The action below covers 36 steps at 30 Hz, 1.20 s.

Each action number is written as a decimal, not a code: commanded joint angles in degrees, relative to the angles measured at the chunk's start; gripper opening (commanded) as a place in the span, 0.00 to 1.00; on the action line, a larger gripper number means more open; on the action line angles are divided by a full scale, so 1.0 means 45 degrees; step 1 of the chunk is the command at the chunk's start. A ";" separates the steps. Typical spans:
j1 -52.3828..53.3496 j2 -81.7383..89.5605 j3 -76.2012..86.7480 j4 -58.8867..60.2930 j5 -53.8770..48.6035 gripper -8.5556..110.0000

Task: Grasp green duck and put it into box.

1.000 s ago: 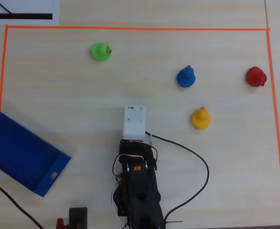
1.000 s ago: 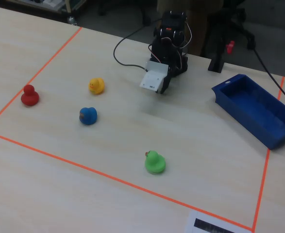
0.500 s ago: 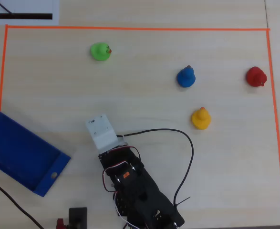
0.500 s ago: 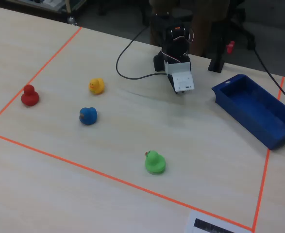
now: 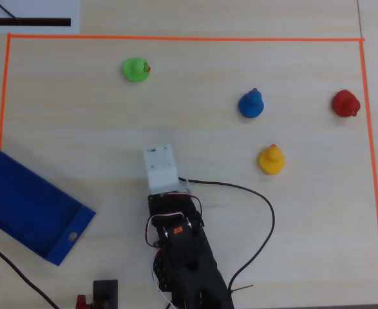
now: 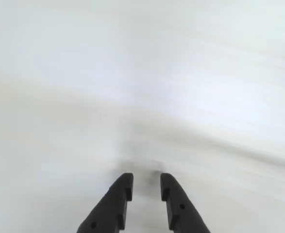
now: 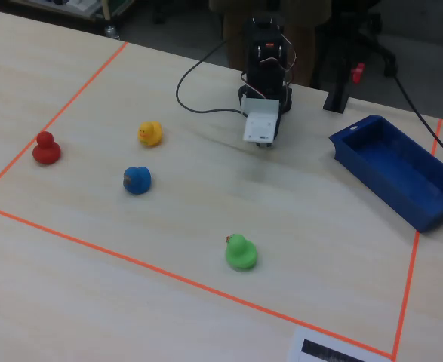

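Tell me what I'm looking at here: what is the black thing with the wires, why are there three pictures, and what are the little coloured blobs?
The black thing is a small robot arm with a two-finger gripper. One camera looks straight down, one stands beside the table, and one rides on the arm's wrist; that last picture is blurred and shows only the two dark fingers, slightly apart, holding nothing. The blobs are toy ducks on the wooden table, inside an orange tape outline: a green duck, a blue duck, a yellow duck and a red duck. The blue box at the edge is empty.
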<state>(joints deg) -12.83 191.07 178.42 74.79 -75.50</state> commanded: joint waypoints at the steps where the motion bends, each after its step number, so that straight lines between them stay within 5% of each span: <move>1: 0.2891 -0.0293 -0.0039 0.0098 -0.0020 0.12; 16: 0.4590 -0.1172 -0.0254 -0.0879 -0.1270 0.08; 21: 0.4746 -0.6309 -0.4766 -0.3730 -0.0234 0.15; 28: 0.3418 -1.2227 -1.2617 -0.2871 0.2441 0.24; 36: 0.2012 -1.7695 -1.7422 -0.3047 0.3906 0.32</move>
<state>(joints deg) -1.05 119.79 111.01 61.79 -59.77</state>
